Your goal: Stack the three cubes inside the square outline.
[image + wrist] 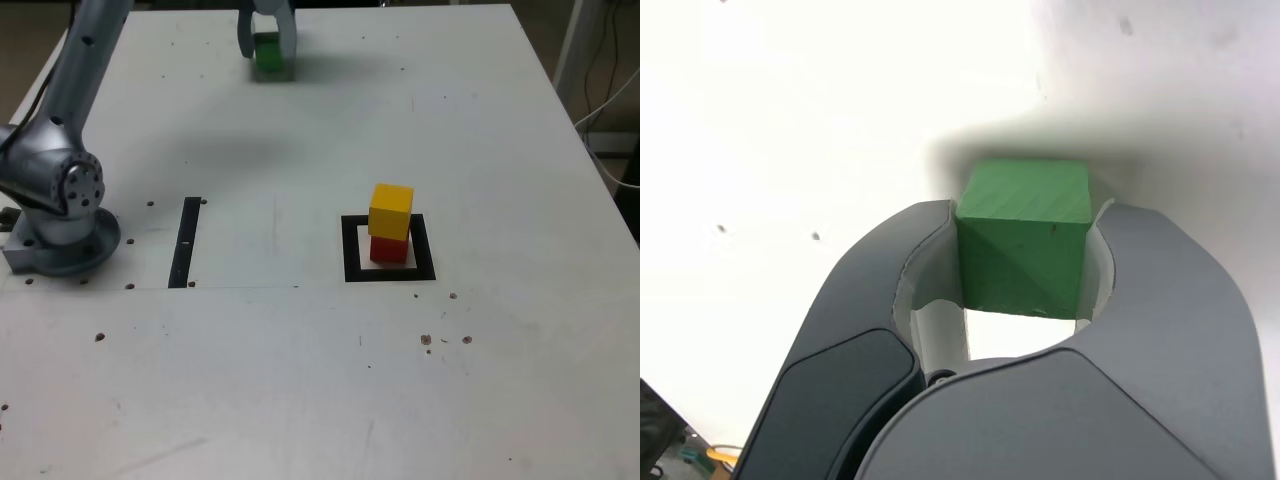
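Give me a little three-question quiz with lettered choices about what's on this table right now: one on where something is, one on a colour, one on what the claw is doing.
1. Where is the yellow cube?
A. On top of the red cube, inside the square outline
B. Beside the narrow black strip
C. Between the claw's fingers

2. What colour is the cube at the far end of the table, away from the stack?
A. Red
B. Green
C. Blue

3. What is the gripper doing?
A. Hanging open over bare table
B. Closed around the green cube
C. Pressing down on the stack

Answers:
1. A, since the exterior view shows yellow sitting on red within the black border.
2. B, as both views show a green block there.
3. B, because the wrist view shows both fingers against the cube's sides.
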You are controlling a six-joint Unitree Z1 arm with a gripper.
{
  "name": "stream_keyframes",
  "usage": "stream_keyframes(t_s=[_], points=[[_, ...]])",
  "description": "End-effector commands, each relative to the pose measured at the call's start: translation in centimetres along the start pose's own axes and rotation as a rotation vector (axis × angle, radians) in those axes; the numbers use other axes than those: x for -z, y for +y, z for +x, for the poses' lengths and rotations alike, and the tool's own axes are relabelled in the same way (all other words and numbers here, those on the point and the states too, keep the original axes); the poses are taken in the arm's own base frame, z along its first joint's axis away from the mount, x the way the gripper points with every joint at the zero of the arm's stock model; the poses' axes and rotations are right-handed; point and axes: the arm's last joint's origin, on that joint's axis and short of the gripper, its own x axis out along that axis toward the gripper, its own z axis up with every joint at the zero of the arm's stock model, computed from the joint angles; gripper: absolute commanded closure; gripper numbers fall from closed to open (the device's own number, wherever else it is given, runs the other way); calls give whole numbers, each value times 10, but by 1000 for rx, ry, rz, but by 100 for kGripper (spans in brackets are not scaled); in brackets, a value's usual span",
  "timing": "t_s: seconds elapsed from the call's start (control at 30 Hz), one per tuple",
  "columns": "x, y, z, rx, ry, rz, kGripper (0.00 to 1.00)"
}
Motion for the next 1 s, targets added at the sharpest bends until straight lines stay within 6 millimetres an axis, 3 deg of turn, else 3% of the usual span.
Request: stream_keyframes(t_s=[0.0, 0.47, 0.97], points=[[-4, -14, -9, -11, -11, 6, 76], [-37, -85, -39, -51, -27, 71, 76], [-58, -178, -73, -90, -72, 141, 76]])
